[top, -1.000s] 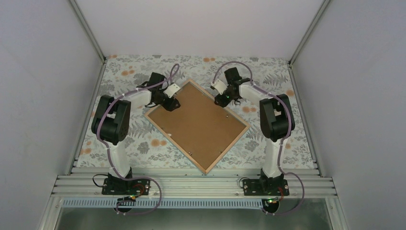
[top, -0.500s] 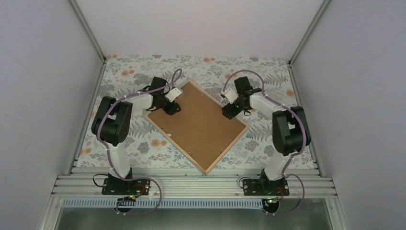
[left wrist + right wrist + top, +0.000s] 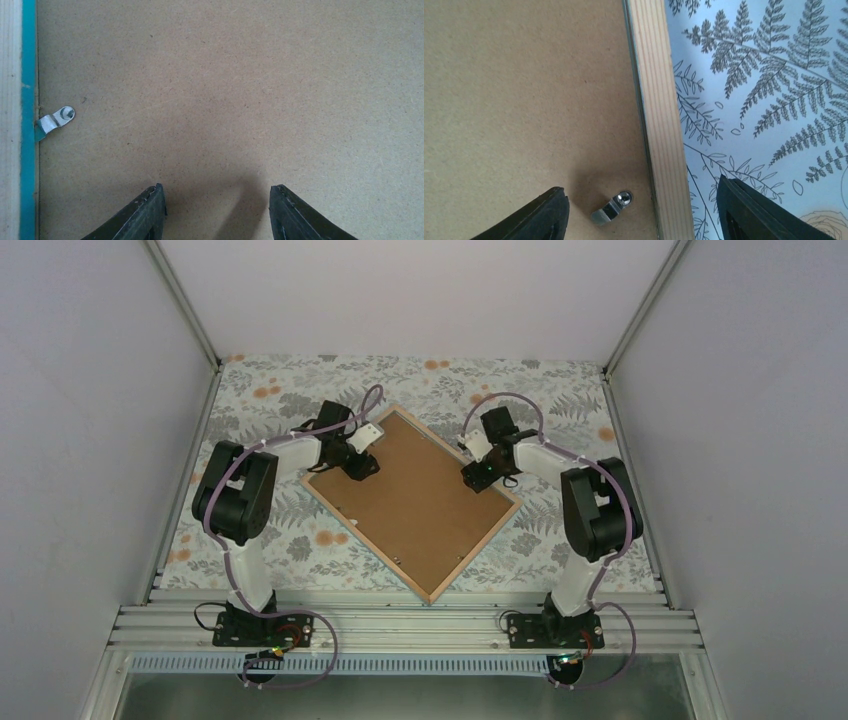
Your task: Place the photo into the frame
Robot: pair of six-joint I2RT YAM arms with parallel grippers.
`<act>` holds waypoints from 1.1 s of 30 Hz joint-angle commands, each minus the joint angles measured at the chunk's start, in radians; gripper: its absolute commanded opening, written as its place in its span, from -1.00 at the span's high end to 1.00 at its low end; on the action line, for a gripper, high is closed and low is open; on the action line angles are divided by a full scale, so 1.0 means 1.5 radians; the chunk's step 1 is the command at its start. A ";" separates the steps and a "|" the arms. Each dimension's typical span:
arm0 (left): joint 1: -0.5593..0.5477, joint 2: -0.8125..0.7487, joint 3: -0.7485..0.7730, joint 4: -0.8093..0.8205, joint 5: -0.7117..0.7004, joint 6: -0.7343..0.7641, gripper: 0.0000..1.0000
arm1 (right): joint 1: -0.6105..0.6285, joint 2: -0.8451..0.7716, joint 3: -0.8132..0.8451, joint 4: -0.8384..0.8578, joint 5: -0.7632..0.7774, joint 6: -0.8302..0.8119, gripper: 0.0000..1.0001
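The frame [image 3: 476,550] lies face down on the table, its light wood back up, with the plain brown backing board [image 3: 410,502] set inside it. The photo is hidden. My left gripper [image 3: 362,466] hovers open over the board near the frame's upper left side; in the left wrist view the gripper [image 3: 216,192] has only bare board [image 3: 225,90] between its fingers, and a metal tab [image 3: 55,120] sits by the teal-edged rim [image 3: 10,125]. My right gripper [image 3: 473,478] is open, its fingers either side of the frame's right rim [image 3: 656,100], with a small metal tab [image 3: 613,207] between them.
A cloth printed with ferns and flowers [image 3: 300,530] covers the table. Plain enclosure walls stand left, right and behind. The aluminium rail [image 3: 420,625] with both arm bases runs along the near edge.
My right gripper has slid nearer along the frame's right side and opened wider. The left gripper has shifted slightly over the board. The frame stays in place.
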 commanded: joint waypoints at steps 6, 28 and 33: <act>-0.001 0.021 -0.006 0.007 -0.015 0.003 -0.05 | -0.002 0.005 -0.027 -0.008 0.043 -0.022 -0.27; 0.003 0.041 0.018 -0.005 -0.020 0.007 -0.02 | -0.022 0.031 -0.021 0.026 0.050 -0.026 0.48; 0.003 0.040 0.017 -0.006 -0.020 0.009 -0.01 | -0.023 0.042 -0.022 0.041 0.054 -0.020 0.59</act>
